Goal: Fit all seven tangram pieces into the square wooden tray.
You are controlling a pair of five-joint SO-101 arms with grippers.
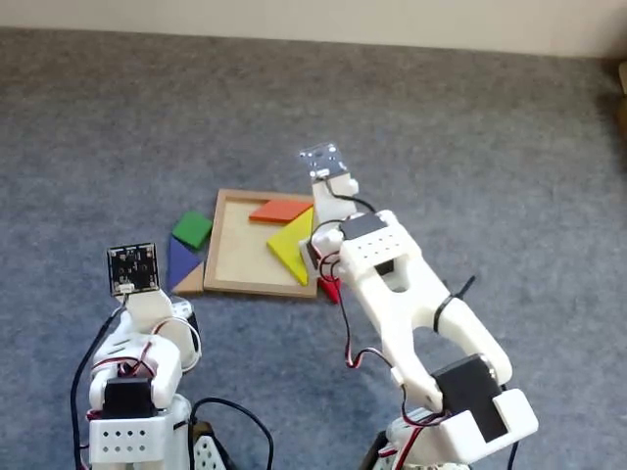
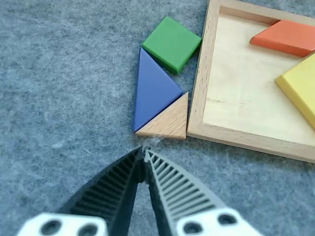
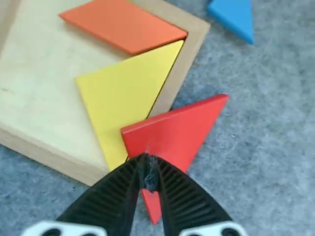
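**Seating the Red Triangle at the Tray's Near-Right Corner**

Left tool (image 2: 144,158): the jaws are fully closed and hold nothing. It rests over the desk (image 1: 490,147) just near of the natural-wood triangle (image 2: 170,123). That piece, the dark blue triangle (image 2: 153,91) and the green square (image 2: 172,43) lie touching one another just outside the left rim of the tray (image 2: 198,88).

The tray's left half is bare. The orange parallelogram (image 3: 123,24) and the yellow triangle (image 3: 123,93) sit edge to edge in its right half.

Right tool (image 3: 147,179): the jaws are nearly closed and appear to pinch the red triangle (image 3: 177,130) by one corner. The piece is tilted across the tray's near-right corner and overlaps the yellow triangle. A light blue triangle (image 3: 234,17) lies on the desk outside the tray, beside the orange parallelogram.

Probable faults:
- If lowered as it lies, the red triangle would likely catch on the rim or ride up on the yellow triangle.
- A sideways correction could shove the two seated pieces out of line.
- The corner-only grip may let the piece pivot or slip.
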